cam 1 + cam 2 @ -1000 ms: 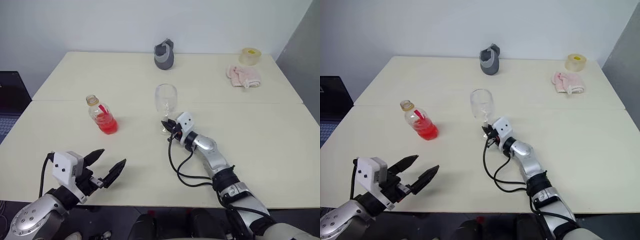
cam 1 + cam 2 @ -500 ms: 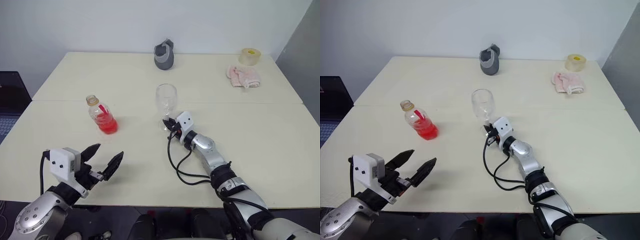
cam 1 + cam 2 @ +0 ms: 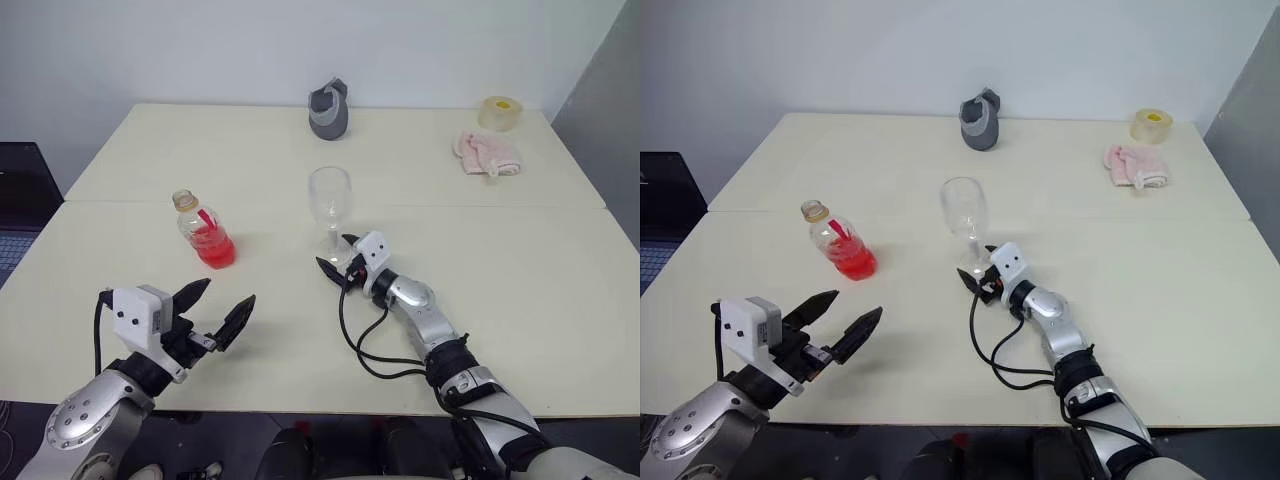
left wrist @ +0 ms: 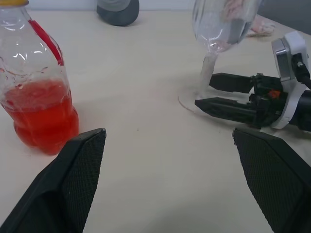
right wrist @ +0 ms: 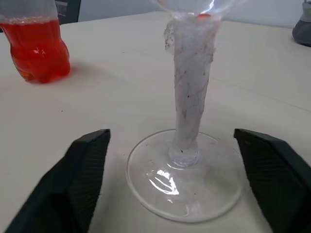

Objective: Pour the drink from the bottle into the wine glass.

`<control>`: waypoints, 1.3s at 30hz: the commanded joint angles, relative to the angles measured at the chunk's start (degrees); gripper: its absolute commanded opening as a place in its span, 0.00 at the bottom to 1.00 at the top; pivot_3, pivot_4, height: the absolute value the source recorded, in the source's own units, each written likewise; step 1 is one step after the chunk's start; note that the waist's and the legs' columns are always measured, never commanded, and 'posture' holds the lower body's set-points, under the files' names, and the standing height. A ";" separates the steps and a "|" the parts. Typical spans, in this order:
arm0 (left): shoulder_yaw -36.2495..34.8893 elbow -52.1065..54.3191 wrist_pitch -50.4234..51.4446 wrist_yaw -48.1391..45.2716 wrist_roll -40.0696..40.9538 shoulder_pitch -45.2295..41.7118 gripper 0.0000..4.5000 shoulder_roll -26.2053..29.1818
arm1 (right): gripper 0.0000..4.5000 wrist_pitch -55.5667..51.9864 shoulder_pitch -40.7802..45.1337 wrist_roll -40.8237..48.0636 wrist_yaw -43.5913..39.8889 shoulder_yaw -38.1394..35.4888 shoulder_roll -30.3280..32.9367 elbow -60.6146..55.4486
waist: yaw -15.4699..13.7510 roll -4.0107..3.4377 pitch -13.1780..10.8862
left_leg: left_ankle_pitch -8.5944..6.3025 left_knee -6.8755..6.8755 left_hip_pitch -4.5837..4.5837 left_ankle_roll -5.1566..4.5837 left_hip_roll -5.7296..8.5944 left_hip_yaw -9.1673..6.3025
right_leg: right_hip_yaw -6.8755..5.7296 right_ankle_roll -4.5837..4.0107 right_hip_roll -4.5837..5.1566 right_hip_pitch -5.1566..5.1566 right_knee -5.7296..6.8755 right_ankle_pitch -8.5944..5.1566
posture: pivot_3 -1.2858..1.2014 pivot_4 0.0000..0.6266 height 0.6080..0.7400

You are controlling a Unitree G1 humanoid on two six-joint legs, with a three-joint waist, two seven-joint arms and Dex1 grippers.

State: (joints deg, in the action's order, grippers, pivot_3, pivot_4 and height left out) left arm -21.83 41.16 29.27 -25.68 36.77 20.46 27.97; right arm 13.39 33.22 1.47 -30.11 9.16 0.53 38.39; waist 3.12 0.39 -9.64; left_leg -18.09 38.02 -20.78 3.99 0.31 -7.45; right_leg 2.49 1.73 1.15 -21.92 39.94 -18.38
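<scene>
Glossy clear wine glass (image 3: 330, 203), matt table (image 3: 520, 280)

Bottle (image 3: 203, 232) upright, drink (image 3: 213, 248) low inside — wine glass (image 3: 330, 213) upright, empty, well apart.

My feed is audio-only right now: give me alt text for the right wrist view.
The wine glass stands upright on the table, its stem between the right gripper's open fingers. The bottle of red drink stands beyond.

One small clear plastic bottle (image 3: 203, 232) holding red drink (image 3: 214, 248). One clear stemmed wine glass (image 3: 330, 207). One grey cup-shaped object (image 3: 328, 110). One pink crumpled cloth (image 3: 486, 152). One yellowish roll of tape (image 3: 501, 111). Two cream surfaces (image 3: 250, 150), butted together.
</scene>
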 commanded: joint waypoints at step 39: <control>-0.60 -30.00 -15.58 2.13 -14.44 -19.19 1.00 -0.82 | 0.99 -34.14 -21.12 27.90 -13.97 -2.23 20.45 -62.75 | -1.37 0.05 -0.01 | 0.01 -0.04 -0.03 0.01 0.03 -0.26 | -0.20 0.02 0.03 0.28 -0.47 0.02 | 0.52 0.24 1.00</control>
State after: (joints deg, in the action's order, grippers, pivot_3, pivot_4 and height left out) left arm -22.73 11.72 15.48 -22.44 23.20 2.06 25.90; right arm -22.01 11.73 29.81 -44.44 6.92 21.23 -23.32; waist 1.75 0.44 -9.65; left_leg -18.08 37.98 -20.81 4.00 0.34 -7.70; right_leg 2.29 1.75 1.18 -21.64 39.47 -18.36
